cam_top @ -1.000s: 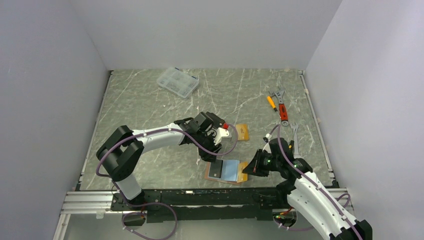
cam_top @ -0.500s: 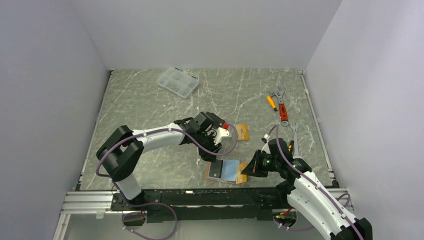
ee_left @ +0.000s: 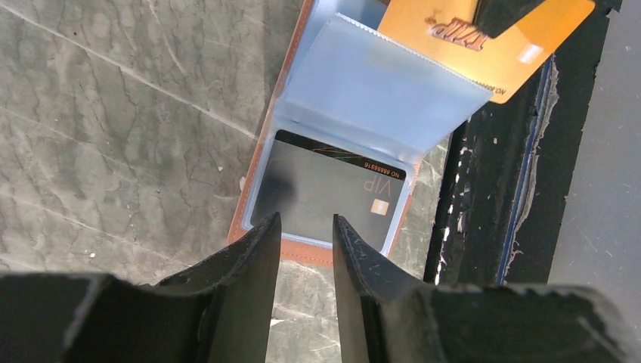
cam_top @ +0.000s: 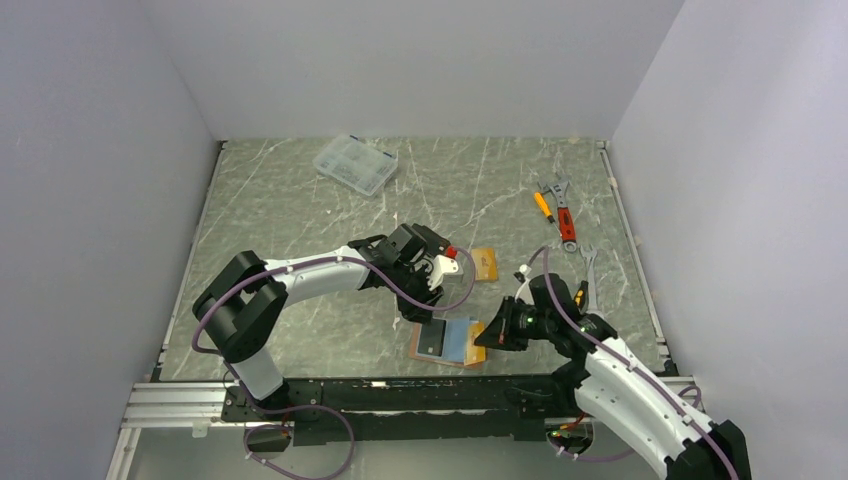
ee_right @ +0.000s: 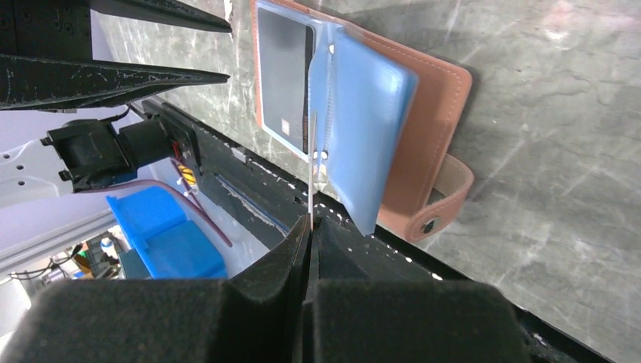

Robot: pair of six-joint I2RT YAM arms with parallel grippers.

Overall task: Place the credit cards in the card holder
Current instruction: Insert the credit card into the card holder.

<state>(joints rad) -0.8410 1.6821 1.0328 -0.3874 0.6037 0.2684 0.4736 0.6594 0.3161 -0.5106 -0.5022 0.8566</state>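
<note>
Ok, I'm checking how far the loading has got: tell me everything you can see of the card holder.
The card holder lies open and flat on the marbled table, close to its near edge. Its cover looks like pinkish-brown stitched leather, with a closing tab bearing a snap. Inside are clear bluish plastic sleeves; one holds a black card, the others stand lifted. The right gripper holds an orange-gold card edge-on at those sleeves. The left gripper, jaws apart, hovers at the holder's edge.

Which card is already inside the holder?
The black card, lying flat inside the open card holder. The orange-gold card is pinched in the right gripper, and a second orange card lies loose on the table.
</note>
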